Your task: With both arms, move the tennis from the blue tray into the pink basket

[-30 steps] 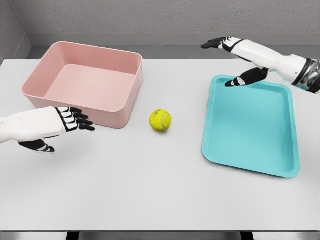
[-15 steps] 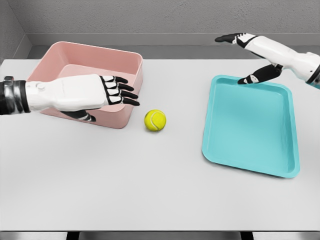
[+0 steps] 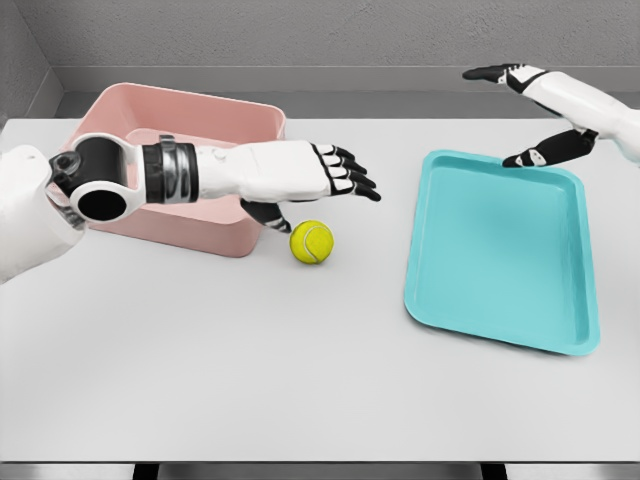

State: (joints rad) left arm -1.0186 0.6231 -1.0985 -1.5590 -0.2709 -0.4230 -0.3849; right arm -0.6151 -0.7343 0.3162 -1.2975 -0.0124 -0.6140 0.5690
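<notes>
Seemingly alone on the bare white table [image 3: 250, 370], the yellow tennis ball [image 3: 312, 242] lay in the head view between the pink basket [image 3: 180, 135] and the blue tray [image 3: 500, 250], much nearer the basket and just off its front right corner. It sat on the tabletop itself, outside both containers.

Over it reached the left hand [image 3: 325, 172], its arm stretched across the front wall of the basket and hiding part of that wall. The black-tipped fingers [image 3: 358, 182] were extended and slightly fanned, holding nothing, pointing toward the tray; the thumb hung below the palm, just left of the ball and close above the table. Whether the thumb touched the ball could not be made out, though a narrow gap seemed to show.

At the upper right, the right hand [image 3: 545, 110] hovered over the tray's far edge. Its fingers [image 3: 490, 72] stretched leftward, the thumb dropped toward the tray's rim, and the hand gripped nothing.

Nothing lay between ball and basket except the basket's own right wall and the left hand's thumb. Behind the table ran a grey wall [image 3: 320, 35].
</notes>
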